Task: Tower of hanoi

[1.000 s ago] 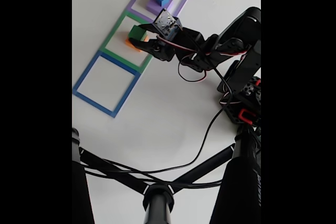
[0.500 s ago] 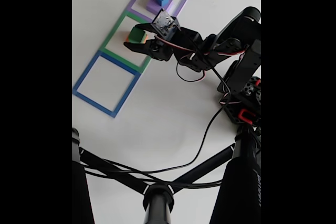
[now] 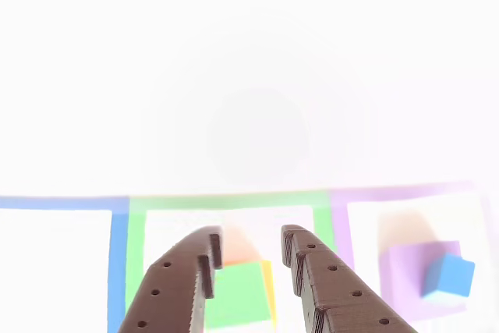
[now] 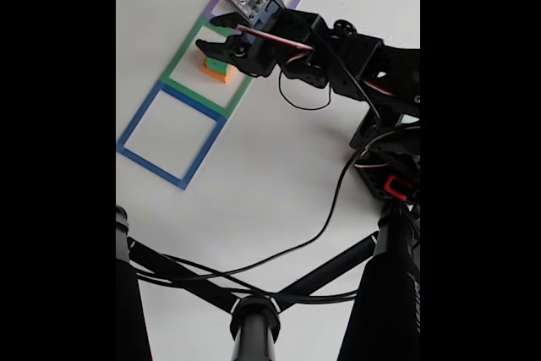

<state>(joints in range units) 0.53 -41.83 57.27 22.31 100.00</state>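
We saw the brown two-finger gripper (image 3: 249, 243) spread open, holding nothing, its tips above the green foam cube (image 3: 238, 294) between them. This cube sat on an orange foam block (image 4: 221, 73) inside the green flat square outline (image 3: 234, 202). The small blue foam cube (image 3: 449, 277) rested on the purple foam slab (image 3: 405, 274), well apart.

- The gripper (image 3: 249, 259) enters from the near edge, its brown jaws apart.
- Between them sits a green block (image 3: 243, 294) on an orange block (image 3: 268, 286), inside the green outline (image 3: 234, 202).
- To the right, a blue cube (image 3: 450, 277) rests on a purple slab (image 3: 409, 282).
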